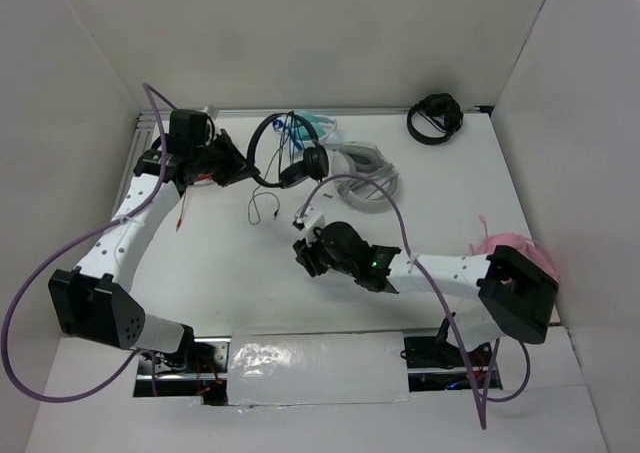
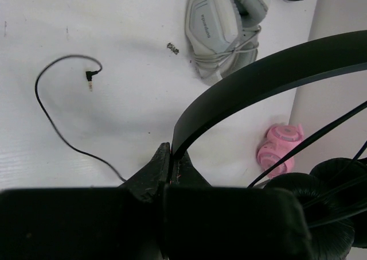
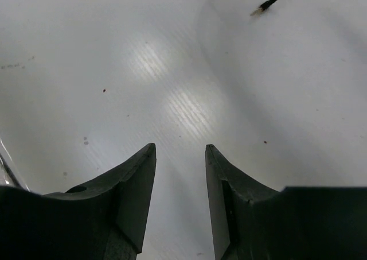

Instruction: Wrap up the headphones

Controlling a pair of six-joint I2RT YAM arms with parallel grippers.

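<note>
Nearest the left wrist camera, your left gripper is pinching the thin headband of the headphones, its fingers pressed together on it. It is holding them near 11 o'clock above the tabletop. Thin strands of cable are crossing the earcups. The loose cable is trailing toward 6 o'clock and ending at the plug, which is lying flat. Your right gripper is hovering with its fingers spread and empty, the plug sitting at its 1 o'clock. You should be aiming just behind the plug, closing squarely on the cable, and steadying the headband so the next turn is lying snug.
</note>
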